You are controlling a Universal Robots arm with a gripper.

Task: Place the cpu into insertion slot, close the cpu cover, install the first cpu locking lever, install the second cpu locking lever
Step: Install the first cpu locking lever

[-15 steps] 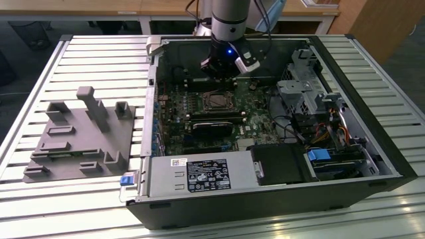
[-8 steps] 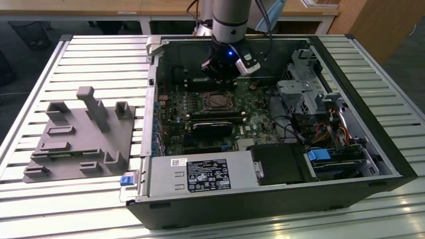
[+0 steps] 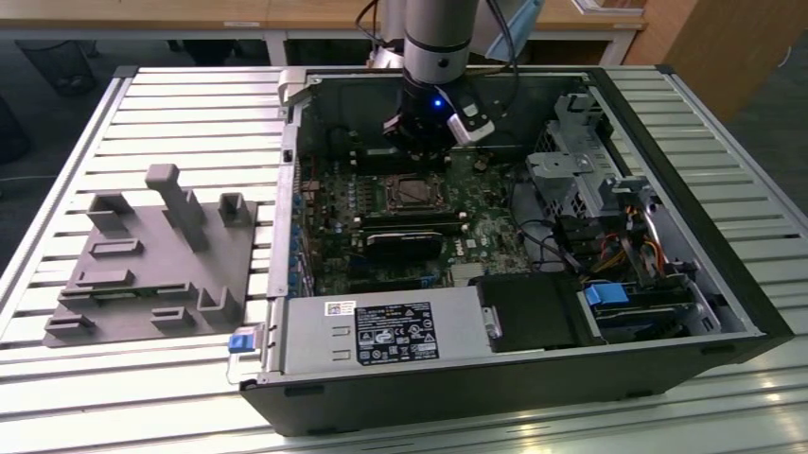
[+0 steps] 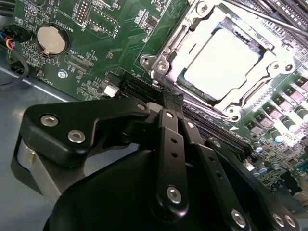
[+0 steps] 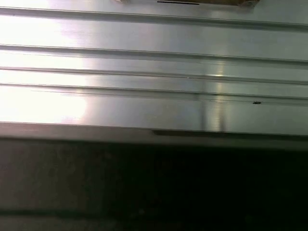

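Spanning the whole scene, a ribbed aluminium desk (image 3: 151, 104) carries an open computer case (image 3: 707, 274) lying on its side, with a grey moulded fixture block (image 3: 151, 260) at nine o'clock of it. Wooden furniture (image 3: 253, 14) lines the room's far side at twelve o'clock. The arm reaches down into the case, its gripper (image 3: 423, 142) just at twelve o'clock of the insertion slot (image 3: 413, 192) on the green motherboard (image 3: 486, 241). In the second wrist view the gripper (image 4: 172, 96) has its black fingers (image 4: 169, 139) pressed together, holding nothing. The cpu (image 4: 221, 65) already sits in the slot, framed by the cpu cover (image 4: 175, 41), beside a coin battery (image 4: 50, 40).
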